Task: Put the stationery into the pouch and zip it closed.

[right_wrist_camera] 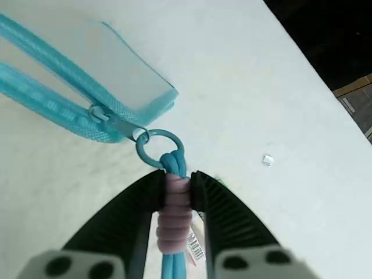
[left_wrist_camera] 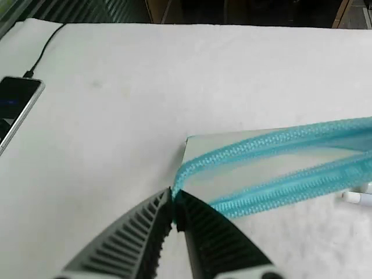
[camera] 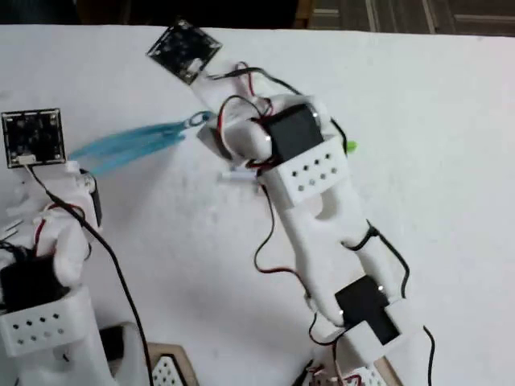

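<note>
Zipping is not yet done; left hand [left_wrist_camera: 173, 200] pinches the pouch [left_wrist_camera: 244, 160] corner; right hand [right_wrist_camera: 177, 180] pinches the zip cord [right_wrist_camera: 174, 200]; zip [left_wrist_camera: 273, 139] looks open; white pen [left_wrist_camera: 356, 197] apparently lies outside.

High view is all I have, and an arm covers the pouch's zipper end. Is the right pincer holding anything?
Observer: Yes. The right pincer is shut on the pull cord tied to the slider's ring.
Operator: And the left one?
Observer: The left pincer pinches the pouch at its other end, where the zipper tracks meet.
Operator: Is the zip closed?
Observer: No. The two tracks lie apart behind the slider.
</note>
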